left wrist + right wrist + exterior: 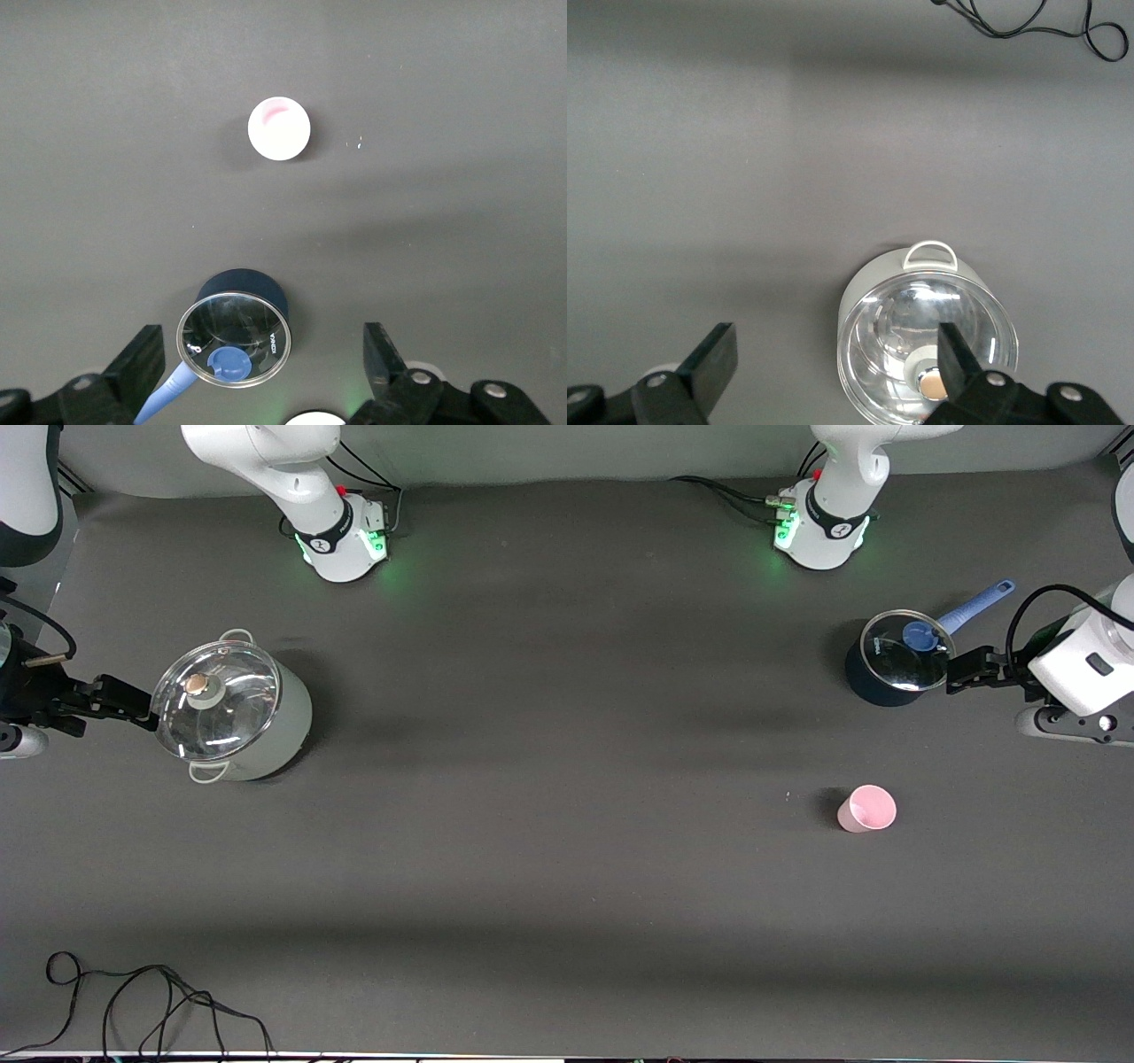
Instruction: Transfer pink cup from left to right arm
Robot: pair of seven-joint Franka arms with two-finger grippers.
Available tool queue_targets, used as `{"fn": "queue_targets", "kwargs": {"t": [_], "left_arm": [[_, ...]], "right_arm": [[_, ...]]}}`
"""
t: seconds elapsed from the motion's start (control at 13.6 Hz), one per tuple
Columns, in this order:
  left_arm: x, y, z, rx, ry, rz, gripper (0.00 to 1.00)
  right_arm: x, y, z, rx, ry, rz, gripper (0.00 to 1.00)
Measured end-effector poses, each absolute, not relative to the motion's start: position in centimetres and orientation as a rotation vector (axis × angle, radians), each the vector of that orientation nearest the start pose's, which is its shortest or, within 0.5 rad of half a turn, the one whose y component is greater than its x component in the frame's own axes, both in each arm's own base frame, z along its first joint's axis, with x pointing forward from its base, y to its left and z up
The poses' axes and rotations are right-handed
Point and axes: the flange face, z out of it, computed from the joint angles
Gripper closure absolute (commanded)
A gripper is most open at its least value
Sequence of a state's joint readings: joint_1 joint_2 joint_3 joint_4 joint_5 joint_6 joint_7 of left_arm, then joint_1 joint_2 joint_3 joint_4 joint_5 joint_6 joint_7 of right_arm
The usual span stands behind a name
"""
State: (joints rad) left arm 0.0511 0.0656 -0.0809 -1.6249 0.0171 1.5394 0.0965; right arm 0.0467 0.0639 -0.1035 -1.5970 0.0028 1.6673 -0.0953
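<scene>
Standing upright, mouth up: pink cup (867,808)

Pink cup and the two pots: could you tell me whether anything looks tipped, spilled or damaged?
Nothing stands out. The pink cup stands upright and empty, apart from the small dark pot. Both that pot and the big pale pot sit level with glass lids on.
</scene>
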Motion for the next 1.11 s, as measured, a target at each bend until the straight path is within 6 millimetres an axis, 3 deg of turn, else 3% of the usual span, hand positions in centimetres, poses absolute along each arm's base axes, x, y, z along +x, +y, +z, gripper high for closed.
{"fn": "queue_targets", "kwargs": {"t": [0.74, 0.88, 1.11], "left_arm": [[56.5, -0.5, 55.9, -3.121, 0.180, 0.243, 0.00], [56.3, 0.6, 55.8, -3.121, 0.205, 0.262, 0.00], [56.2, 4.9, 55.4, -3.129, 0.358, 0.279, 0.00]], "right_arm": [[57.9, -3.1, 58.8, -3.145, -0.059, -0.020, 0.00], [57.8, -3.2, 58.8, -3.145, -0.057, -0.021, 0.00], [57.8, -3.3, 58.8, -3.145, -0.054, -0.021, 0.00]]}}
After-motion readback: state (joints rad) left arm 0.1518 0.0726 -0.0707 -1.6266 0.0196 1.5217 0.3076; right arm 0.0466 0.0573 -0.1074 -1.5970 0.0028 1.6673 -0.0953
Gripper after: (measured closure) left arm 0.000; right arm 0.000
